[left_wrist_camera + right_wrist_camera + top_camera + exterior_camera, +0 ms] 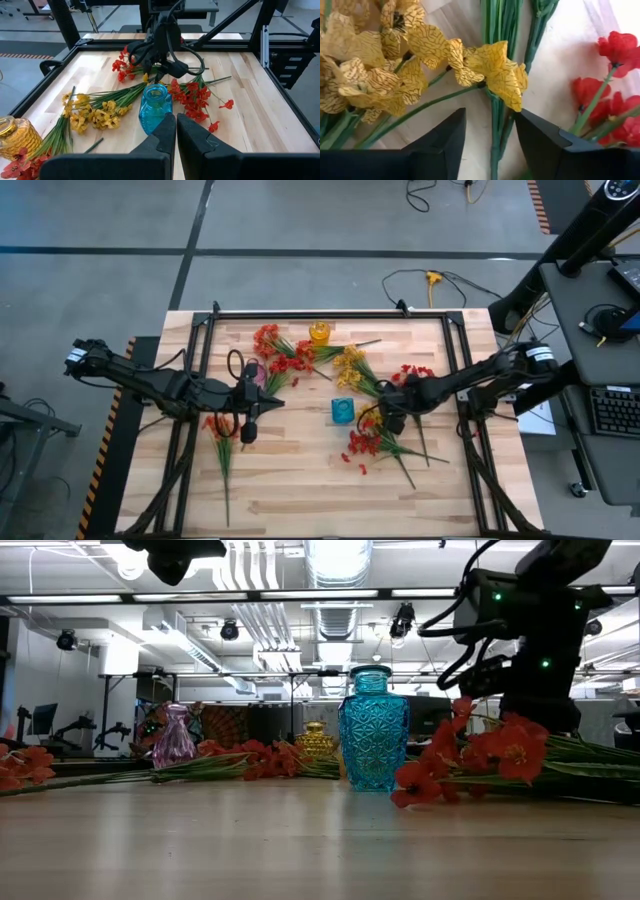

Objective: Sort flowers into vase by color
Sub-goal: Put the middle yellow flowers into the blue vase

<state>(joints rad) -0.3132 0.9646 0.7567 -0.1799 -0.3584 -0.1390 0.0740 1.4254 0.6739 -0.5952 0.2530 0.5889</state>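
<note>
- On the table's left I have the left gripper (pixel 247 435) parked with its fingers pressed together on nothing, hovering just beside a red sprig (pixel 222 442) whose stem runs toward the front edge.
- Behind it sit the pink vase (pixel 254 370), more red flowers (pixel 280 355) and the yellow vase (pixel 319 332) at the back edge; the blue vase (pixel 342 410) stands mid-table.
- The yellow flowers (pixel 350 367) lie between the yellow and blue vases, stems fanning right.
- My right gripper (pixel 490 142) is low over those green stems (pixel 496 120), jaws apart and straddling a bunch just below a yellow bloom; nothing is clamped yet, as far as I can judge.
- To do this well, I would drop until the fingertips bracket a single yellow-headed stem, not the whole bundle, close below the bloom, then lift straight up so the neighbouring red blooms (pixel 615 100) don't drag along.
- I can read no labels, brands or writing anywhere.
</note>
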